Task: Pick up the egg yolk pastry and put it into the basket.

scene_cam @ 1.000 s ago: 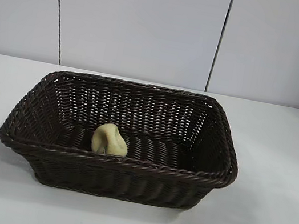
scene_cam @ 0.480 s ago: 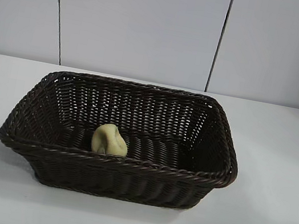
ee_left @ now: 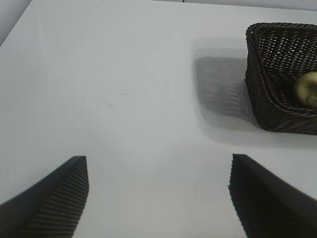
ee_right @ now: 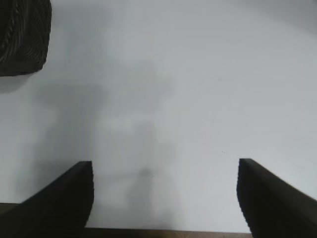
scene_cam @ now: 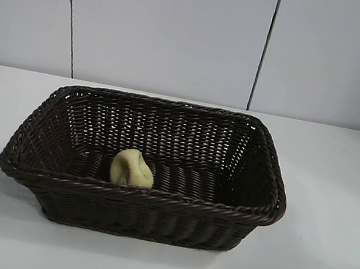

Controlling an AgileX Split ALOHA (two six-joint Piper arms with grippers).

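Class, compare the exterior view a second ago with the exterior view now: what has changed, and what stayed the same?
Only a faint shadow on the table near the view's bottom right changed shape and grew softer; no arm shows there. The egg yolk pastry stayed inside the basket against its near wall, and the basket did not shift.

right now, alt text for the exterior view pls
A small pale yellow egg yolk pastry lies inside a dark brown wicker basket, near its front wall, on a white table before a pale panelled wall. No robot arm is visible.
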